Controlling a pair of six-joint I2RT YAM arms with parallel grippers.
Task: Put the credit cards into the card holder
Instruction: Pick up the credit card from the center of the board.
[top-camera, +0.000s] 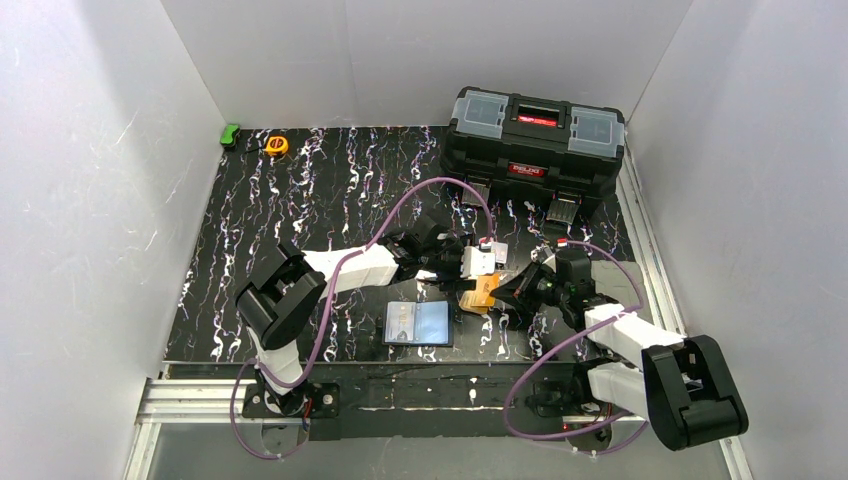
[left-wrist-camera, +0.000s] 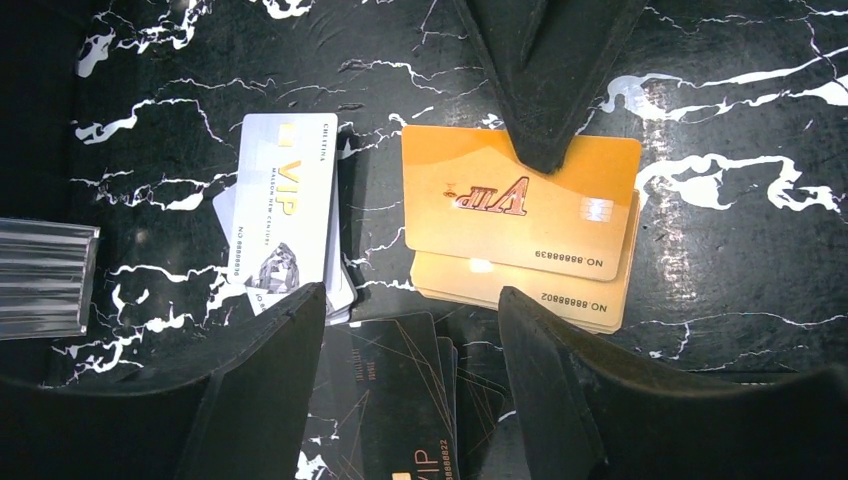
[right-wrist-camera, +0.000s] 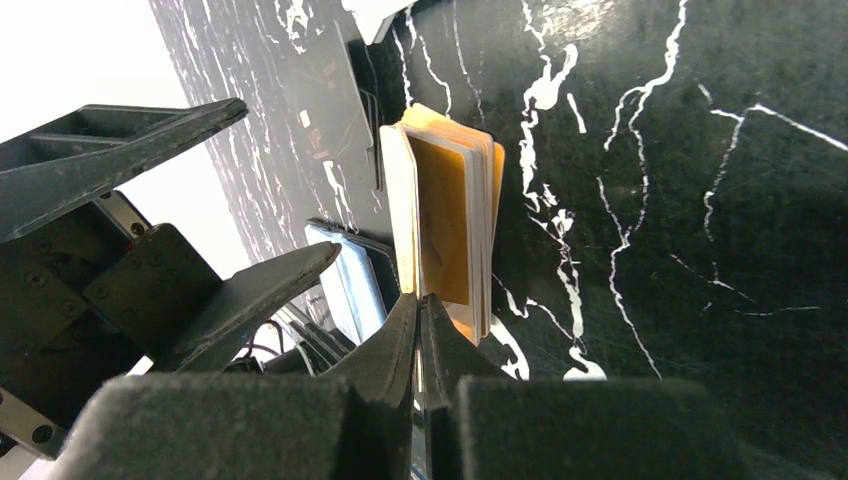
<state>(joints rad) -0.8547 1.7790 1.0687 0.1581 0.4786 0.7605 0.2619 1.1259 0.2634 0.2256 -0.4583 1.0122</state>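
My right pincer (right-wrist-camera: 420, 300) is pressed together on the edge of the top orange card (left-wrist-camera: 560, 215). As far as I can judge, only that thin edge sits between its tips, and one tip shows lying over the card in the left wrist view. Directly under the card is the rest of the orange stack (left-wrist-camera: 520, 295), slightly fanned and resting on the bench (left-wrist-camera: 720, 90). I expect these cards to be light, stiff and slick. A pinch this shallow could let the card swivel or slide out, and the card below might drag along with it. I would bite a little deeper on one short edge and keep most of the length free to feed into a sleeve. Just across the stack from that pincer, my left pincer (left-wrist-camera: 410, 295) hangs with its tips well apart, gripping nothing. Black cards (left-wrist-camera: 395, 390) lie between its tips and silver-white cards (left-wrist-camera: 285, 210) lie beside one of them. Farther to the right pincer's left, toward the arm bases, the card holder (top-camera: 418, 323) lies open with its bluish sleeves facing up. It looks soft and light, so I judge it will skid when a card is pushed in unless it is pinned by its rim.
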